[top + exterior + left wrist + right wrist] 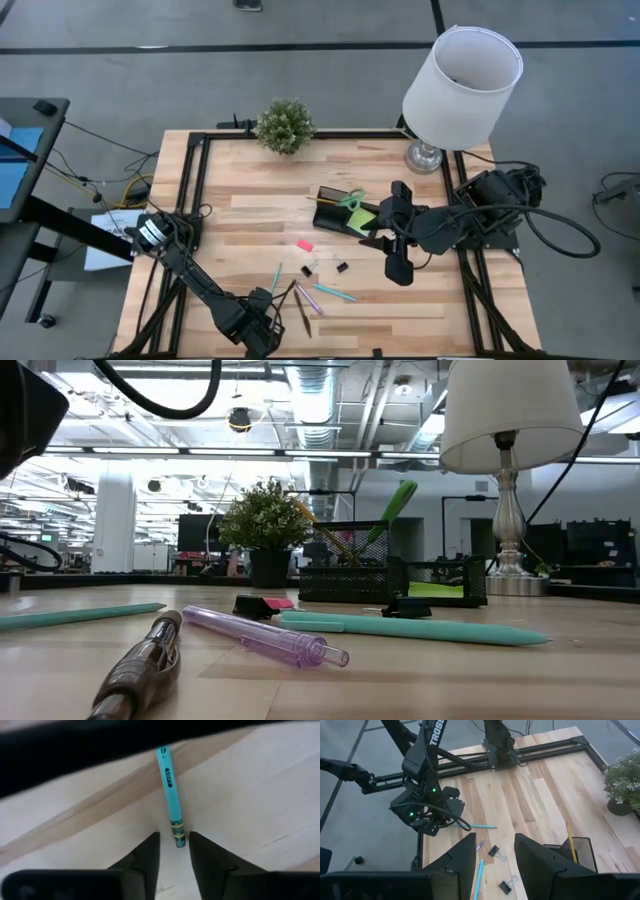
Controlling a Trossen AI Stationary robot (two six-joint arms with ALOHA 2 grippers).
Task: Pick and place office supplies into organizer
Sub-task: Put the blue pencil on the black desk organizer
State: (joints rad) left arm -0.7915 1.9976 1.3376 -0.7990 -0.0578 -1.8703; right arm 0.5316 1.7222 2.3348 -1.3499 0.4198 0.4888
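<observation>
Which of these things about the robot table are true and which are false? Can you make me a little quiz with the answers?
1. The green-handled scissors stand in the black organizer. True.
2. The left gripper has its jaws around the end of a teal pencil. True: the pencil's end sits between them.
3. The lamp lies knocked over on the table. False: it stands upright at the table's far right corner.
4. The potted plant is inside the organizer. False: it stands by itself at the far edge of the table.
5. The right gripper is holding a binder clip. False: its jaws are open and empty, up above the table.
</observation>
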